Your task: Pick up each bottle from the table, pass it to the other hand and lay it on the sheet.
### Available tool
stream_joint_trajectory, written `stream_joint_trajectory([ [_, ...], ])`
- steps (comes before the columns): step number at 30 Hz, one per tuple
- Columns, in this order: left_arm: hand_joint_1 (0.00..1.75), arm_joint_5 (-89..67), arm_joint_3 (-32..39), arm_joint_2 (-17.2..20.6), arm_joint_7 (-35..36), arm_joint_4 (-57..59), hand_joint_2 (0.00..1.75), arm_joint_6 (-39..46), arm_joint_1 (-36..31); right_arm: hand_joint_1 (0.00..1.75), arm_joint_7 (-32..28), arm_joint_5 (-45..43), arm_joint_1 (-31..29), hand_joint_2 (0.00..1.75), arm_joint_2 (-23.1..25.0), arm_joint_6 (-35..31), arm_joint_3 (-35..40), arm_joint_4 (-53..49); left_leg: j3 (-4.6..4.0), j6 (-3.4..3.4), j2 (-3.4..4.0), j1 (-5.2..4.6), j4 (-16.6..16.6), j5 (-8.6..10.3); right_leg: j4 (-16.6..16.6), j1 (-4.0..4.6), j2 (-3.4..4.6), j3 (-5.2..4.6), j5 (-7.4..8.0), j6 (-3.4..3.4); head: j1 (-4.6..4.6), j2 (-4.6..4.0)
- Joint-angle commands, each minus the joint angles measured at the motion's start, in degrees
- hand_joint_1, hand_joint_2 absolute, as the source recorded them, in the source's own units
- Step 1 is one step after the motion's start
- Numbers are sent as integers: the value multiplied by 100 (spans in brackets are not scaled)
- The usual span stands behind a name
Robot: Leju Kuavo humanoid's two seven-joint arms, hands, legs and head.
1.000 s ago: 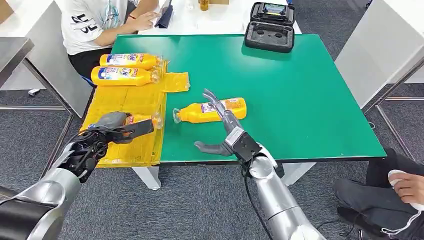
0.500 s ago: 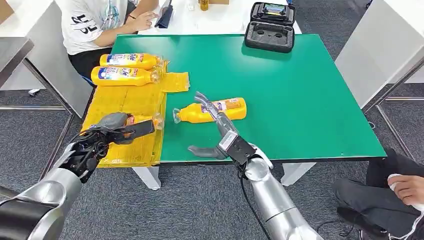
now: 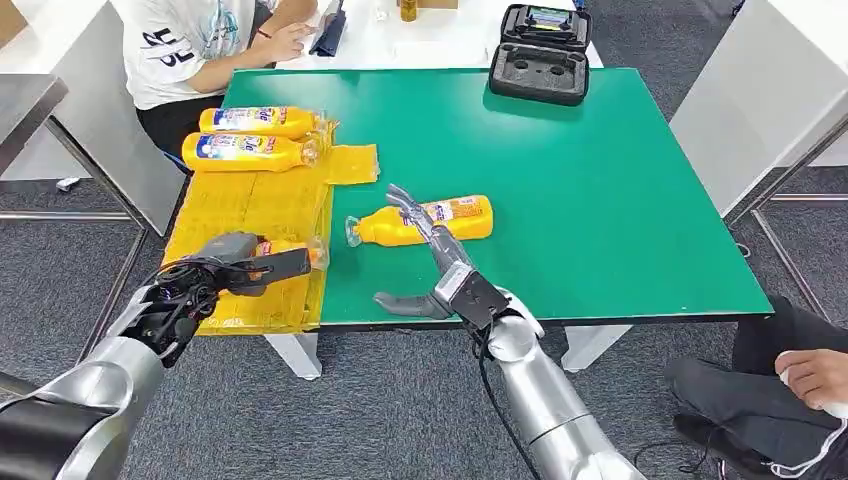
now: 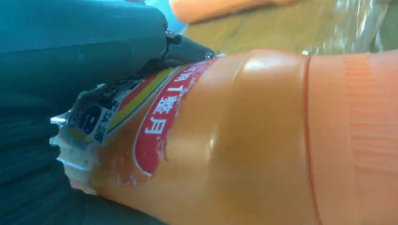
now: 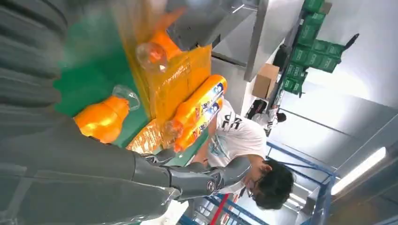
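Note:
My left hand [image 3: 215, 268] grips an orange bottle [image 3: 288, 246] low over the near part of the yellow sheet [image 3: 250, 200]; the left wrist view has this bottle [image 4: 244, 140] close up, with dark fingers [image 4: 70, 42] round its label. Two more orange bottles [image 3: 255, 121] [image 3: 250, 152] lie side by side at the sheet's far end. Another bottle [image 3: 425, 222] lies on the green table [image 3: 600, 180] just right of the sheet, cap toward it. My right hand [image 3: 432, 270] is open near the table's front edge, its fingers [image 3: 405, 200] reaching across that bottle [image 5: 101, 119].
A black open case [image 3: 545, 55] stands at the table's far edge. One person [image 3: 200, 45] sits behind the far left corner, another person [image 3: 800, 380] at the lower right. White tables flank both sides.
My left hand has sunk a little toward the sheet with its bottle. My right hand has drifted slightly left and back toward the front edge. The bottles on the table have not moved.

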Motion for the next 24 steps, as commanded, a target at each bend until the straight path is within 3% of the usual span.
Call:
stream_joint_trajectory([
  [1, 171, -150, -197, 101, -55, 573, 175, -453, -356, 0, 3, -66, -269, 175, -111, -44, 202, 650, 30, -14, 12, 14, 3, -14, -4, 14, 11, 31, -7, -13, -2, 0],
  [6, 168, -216, -324, 124, -204, 669, 175, -860, -442, 0, 7, -70, -303, 175, -66, -72, 248, 748, 33, -18, 16, 18, 7, -18, -2, 18, 14, 34, -10, -17, -2, 0],
  [13, 159, -227, -326, 139, -214, 616, 175, -797, -273, 0, -6, -53, -267, 175, -56, -47, 266, 796, 33, -13, 17, 10, -3, -14, -7, 10, 15, 31, -7, -12, 0, 0],
  [14, 140, -227, -326, 139, -214, 616, 175, -797, -273, 0, -6, -53, -267, 175, -56, -47, 266, 796, 25, -10, 13, 7, -4, -10, -6, 7, 12, 23, -5, -9, -2, 0],
  [15, 82, -227, -326, 139, -214, 616, 175, -797, -273, 0, -6, -53, -267, 175, -56, -47, 266, 796, 27, -11, 15, 8, -2, -12, -5, 8, 14, 25, -6, -10, 0, 0],
  [17, 12, -271, -369, 156, -171, 625, 175, -864, -300, 0, 12, -52, -226, 175, -50, -35, 257, 786, 29, -12, 13, 9, -2, -12, -6, 9, 11, 29, -6, -11, -2, 0],
  [19, 0, -229, -342, 162, -270, 650, 175, -1045, -327, 0, 17, -36, -218, 175, -36, -29, 254, 836, 29, -12, 13, 10, -2, -11, -6, 10, 12, 28, -5, -11, 0, 0],
  [24, 0, -238, -349, 147, -284, 630, 175, -1024, -290, 0, 25, -8, -252, 175, -14, -32, 242, 920, 18, -8, 10, 7, -3, -7, -5, 7, 9, 18, -2, -8, -2, 0],
])
